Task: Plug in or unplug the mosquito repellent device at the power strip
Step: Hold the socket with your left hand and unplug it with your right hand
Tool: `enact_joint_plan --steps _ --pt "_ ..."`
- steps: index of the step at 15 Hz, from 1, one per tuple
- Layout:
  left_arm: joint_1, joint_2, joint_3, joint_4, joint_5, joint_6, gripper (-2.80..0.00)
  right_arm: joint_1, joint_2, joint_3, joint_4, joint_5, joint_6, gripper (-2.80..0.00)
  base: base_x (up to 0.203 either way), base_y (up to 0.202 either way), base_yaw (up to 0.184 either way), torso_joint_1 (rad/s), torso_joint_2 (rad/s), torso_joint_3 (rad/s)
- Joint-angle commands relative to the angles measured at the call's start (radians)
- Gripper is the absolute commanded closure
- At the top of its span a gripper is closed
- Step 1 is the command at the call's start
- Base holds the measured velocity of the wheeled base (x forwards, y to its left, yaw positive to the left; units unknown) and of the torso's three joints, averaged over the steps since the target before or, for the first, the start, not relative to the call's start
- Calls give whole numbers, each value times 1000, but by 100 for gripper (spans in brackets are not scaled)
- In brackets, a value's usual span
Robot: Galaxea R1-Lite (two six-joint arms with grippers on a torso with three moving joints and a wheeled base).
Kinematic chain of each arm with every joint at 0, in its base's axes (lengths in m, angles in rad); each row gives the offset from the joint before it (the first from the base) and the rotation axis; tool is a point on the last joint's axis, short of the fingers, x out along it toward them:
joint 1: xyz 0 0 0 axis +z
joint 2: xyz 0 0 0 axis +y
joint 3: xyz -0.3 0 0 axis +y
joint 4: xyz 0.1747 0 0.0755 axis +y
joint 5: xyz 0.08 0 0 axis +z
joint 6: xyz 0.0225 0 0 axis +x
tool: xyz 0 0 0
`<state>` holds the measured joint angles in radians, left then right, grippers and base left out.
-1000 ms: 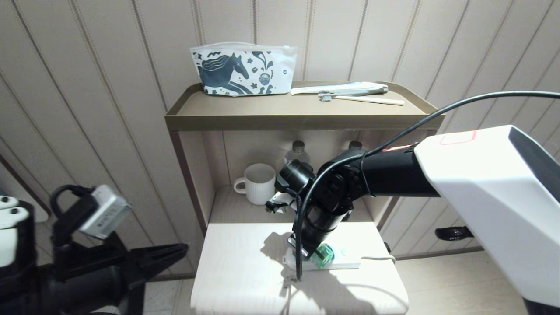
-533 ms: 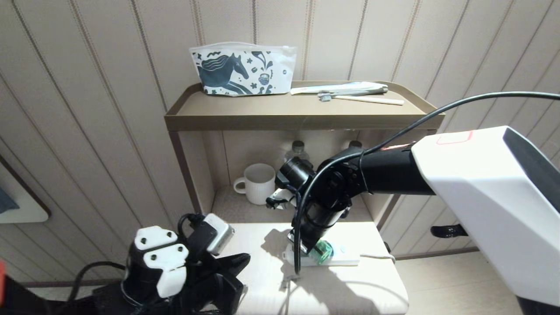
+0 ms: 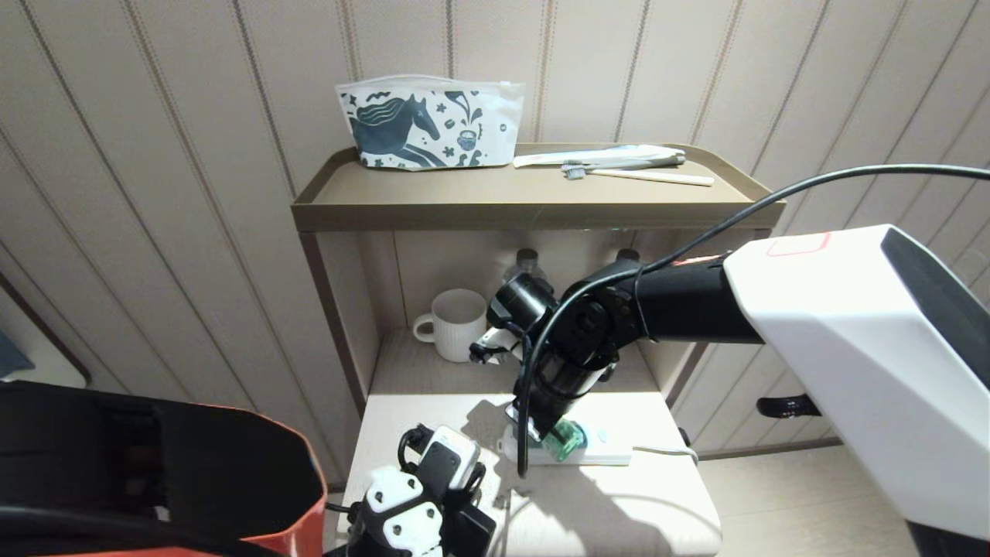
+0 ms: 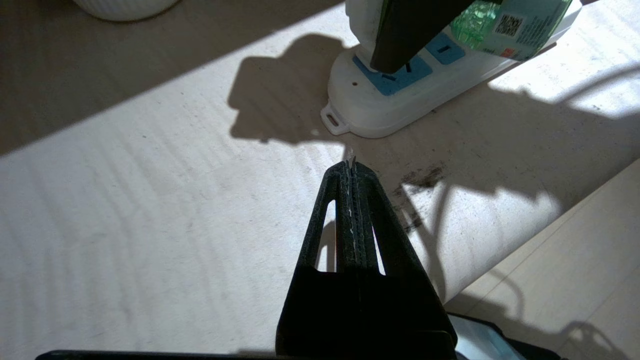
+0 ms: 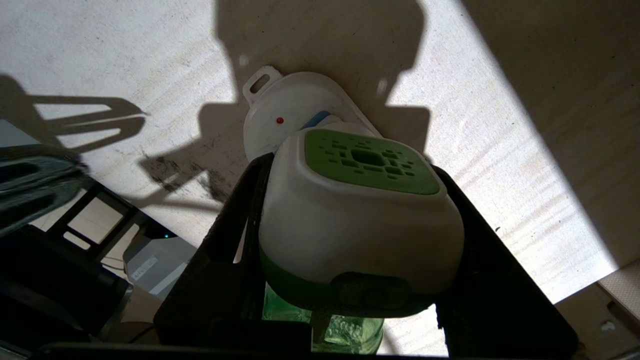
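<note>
Head view: the right end effector reaches down over the power strip on the worktop, gripping the mosquito repellent device; seating or removal looks unfinished.

Left wrist view: the left end effector is closed and empty, hovering near the strip's end.

Right wrist view: both fingers clamp the device's white-and-green head directly above the strip.
</note>
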<state>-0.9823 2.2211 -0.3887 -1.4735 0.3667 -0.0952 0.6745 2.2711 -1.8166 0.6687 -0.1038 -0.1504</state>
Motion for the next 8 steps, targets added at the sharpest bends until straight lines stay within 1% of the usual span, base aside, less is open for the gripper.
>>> enact_joint_plan --steps 1,4,6,8 --pt "-4 80 -40 -11 13 -22 0 3 4 0 5 -1 -1 0 0 0 0 0 0 0" --pt "-26 160 -133 -24 101 -29 0 4 1 5 5 -2 -1 0 0 0 0 0 0 0" --pt "-34 163 -183 -15 116 -30 0 3 -2 11 5 -2 -1 0 0 0 0 0 0 0" --pt "-35 166 -193 -8 125 -31 0 4 -3 12 5 -2 -1 0 0 0 0 0 0 0"
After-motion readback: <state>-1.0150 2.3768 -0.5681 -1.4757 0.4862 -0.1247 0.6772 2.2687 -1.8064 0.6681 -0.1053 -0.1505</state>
